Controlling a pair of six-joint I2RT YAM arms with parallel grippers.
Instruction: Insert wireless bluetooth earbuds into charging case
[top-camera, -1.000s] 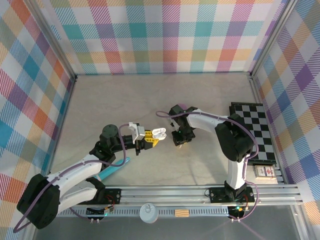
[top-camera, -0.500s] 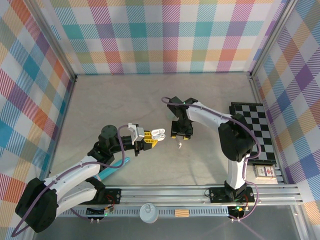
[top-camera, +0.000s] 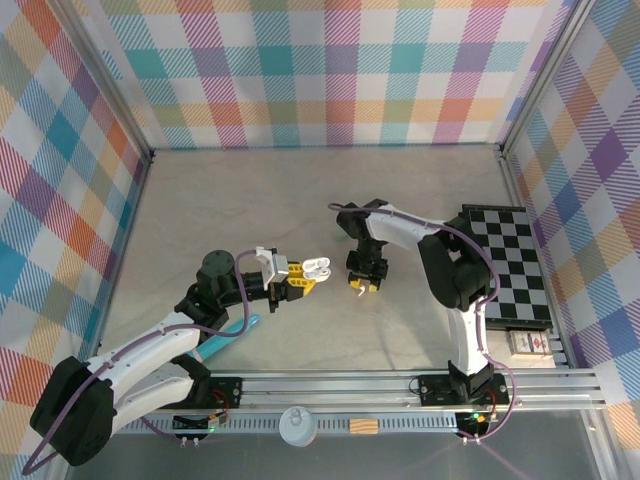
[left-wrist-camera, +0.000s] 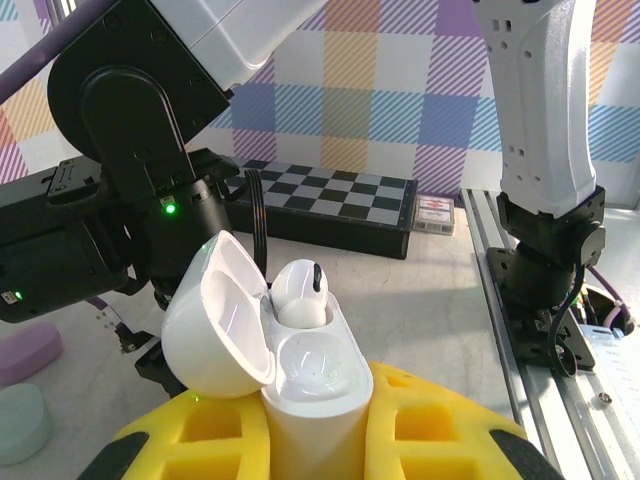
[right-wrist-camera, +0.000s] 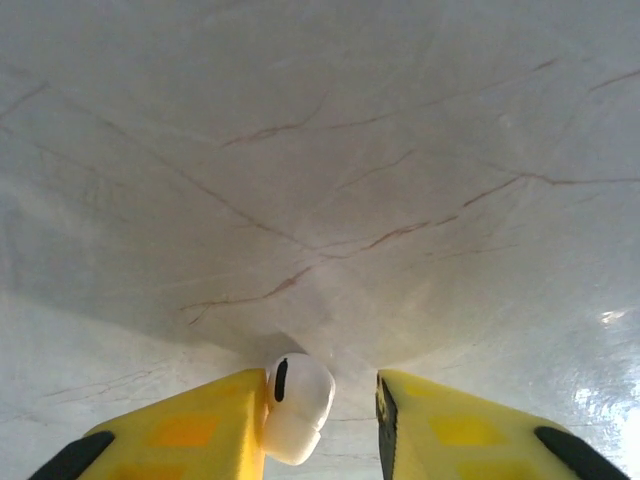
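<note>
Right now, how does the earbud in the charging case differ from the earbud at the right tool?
The earbud in the charging case sits in a socket, only its head showing; the earbud at the right tool lies bare between its fingers. The cased earbud is walled all round; the tool's earbud touches one yellow finger, with a gap to the other. Both are white with a dark mark.
</note>
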